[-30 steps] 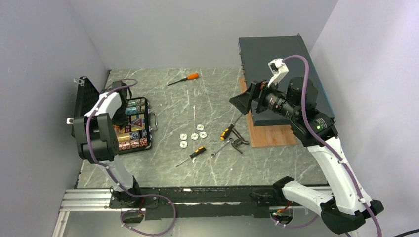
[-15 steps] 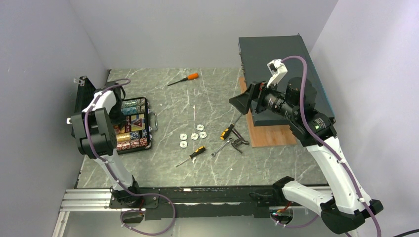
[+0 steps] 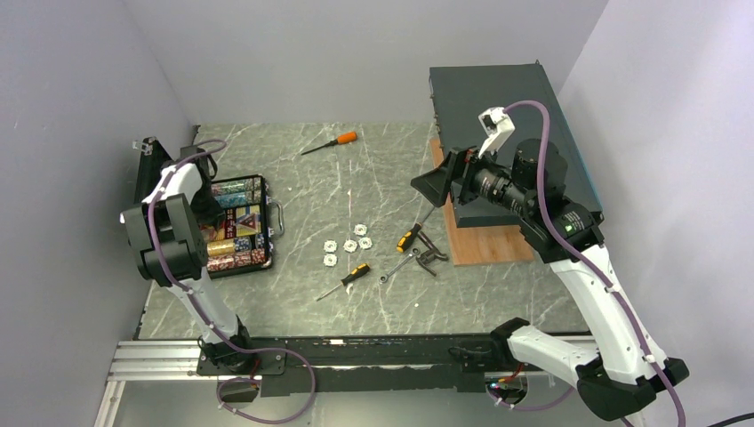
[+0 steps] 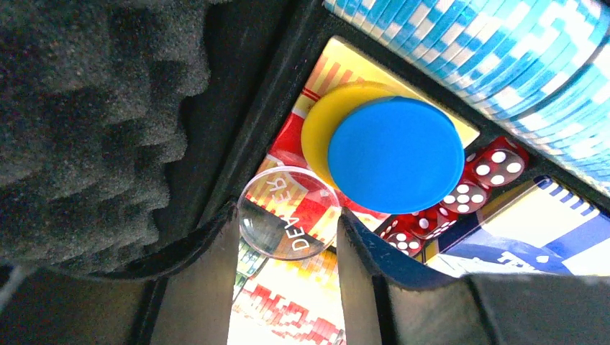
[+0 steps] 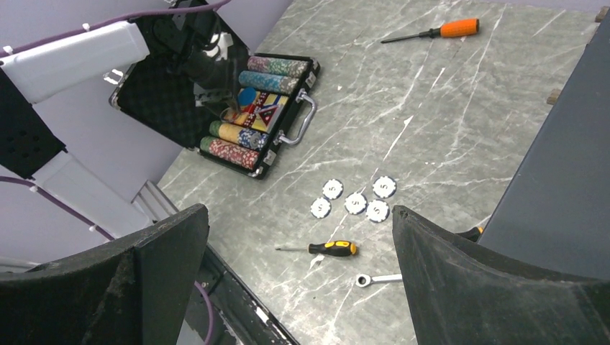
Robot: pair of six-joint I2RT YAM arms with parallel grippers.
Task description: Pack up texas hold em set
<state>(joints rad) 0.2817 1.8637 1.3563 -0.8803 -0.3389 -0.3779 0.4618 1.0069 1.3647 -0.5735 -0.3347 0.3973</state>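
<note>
My left hand [image 4: 288, 213] half closed on a clear dealer disc [image 4: 289, 230], pinched edge to edge at my fingertips, just beside a blue disc [image 4: 395, 154] lying on a yellow disc [image 4: 316, 133], red dice [image 4: 475, 180] near, inside the open black case [image 3: 268, 238] at the table's [image 3: 373, 178] left.

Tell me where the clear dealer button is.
In the left wrist view, the clear dealer button is pinched between the left gripper's fingers inside the open case, just below the yellow disc and the blue disc.
</note>
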